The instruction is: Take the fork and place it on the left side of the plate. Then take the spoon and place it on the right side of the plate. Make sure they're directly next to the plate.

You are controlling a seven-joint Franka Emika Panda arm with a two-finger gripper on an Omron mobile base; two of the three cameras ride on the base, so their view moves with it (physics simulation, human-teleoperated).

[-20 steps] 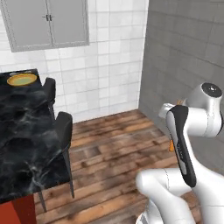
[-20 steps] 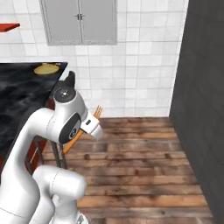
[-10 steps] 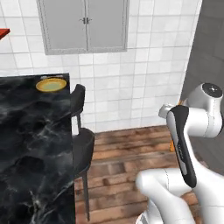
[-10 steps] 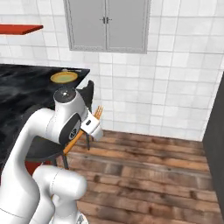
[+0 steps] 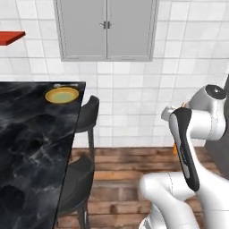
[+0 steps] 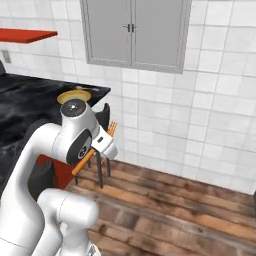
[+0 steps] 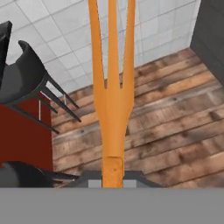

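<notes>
My gripper is shut on the bright-orange fork, held in the air above the wooden floor and well short of the counter. In the hand view the fork rises straight from between the fingertips, tines upward. The plate, orange-rimmed with a pale centre, sits at the far corner of the black marble counter; it also shows just behind the arm. A thin grey piece, the spoon by its look, lies right behind the plate.
Two black stools stand along the counter's right edge, and both show in the hand view. A red shelf and a grey wall cabinet hang on the tiled wall. Open wooden floor lies to the right.
The whole picture has shifted, so the base has moved: counter, plate and cabinet slid rightward in both base views and look nearer. The fork stays in the shut gripper, arm pose unchanged.
</notes>
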